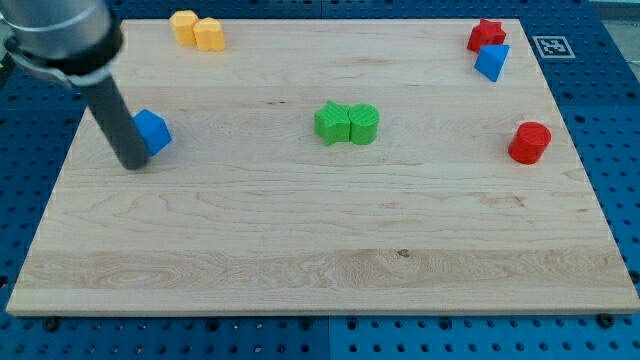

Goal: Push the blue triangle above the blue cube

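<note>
The blue cube [152, 131] sits on the wooden board near the view's left edge. The blue triangle [491, 62] lies far off at the view's top right, touching a red star-shaped block [485, 35] just above it. My tip [133, 164] rests on the board right beside the blue cube, at its lower left, touching or nearly touching it. The dark rod slants up to the view's top left corner.
Two yellow blocks [196, 30] sit together at the view's top left. Two green blocks [347, 123] sit together at the board's middle. A red cylinder [529, 142] stands at the view's right. The board [320, 250] lies on a blue pegboard table.
</note>
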{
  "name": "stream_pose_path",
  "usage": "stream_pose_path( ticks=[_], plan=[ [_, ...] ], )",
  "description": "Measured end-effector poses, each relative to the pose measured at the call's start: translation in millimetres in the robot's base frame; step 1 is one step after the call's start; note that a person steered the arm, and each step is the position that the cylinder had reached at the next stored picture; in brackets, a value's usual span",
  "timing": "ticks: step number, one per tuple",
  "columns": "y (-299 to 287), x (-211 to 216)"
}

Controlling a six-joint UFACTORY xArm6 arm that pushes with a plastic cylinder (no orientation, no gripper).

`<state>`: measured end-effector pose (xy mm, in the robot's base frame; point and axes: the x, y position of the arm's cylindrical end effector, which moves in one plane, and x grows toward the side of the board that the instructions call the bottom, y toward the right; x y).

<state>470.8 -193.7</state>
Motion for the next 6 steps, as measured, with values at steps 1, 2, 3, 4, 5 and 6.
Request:
stream_pose_path(
  ticks=[1, 2, 3, 4, 5, 6],
  plan=[
    [73, 29],
    [150, 38],
    [240, 52],
    [332, 65],
    [415, 69],
    [464, 34]
  ],
)
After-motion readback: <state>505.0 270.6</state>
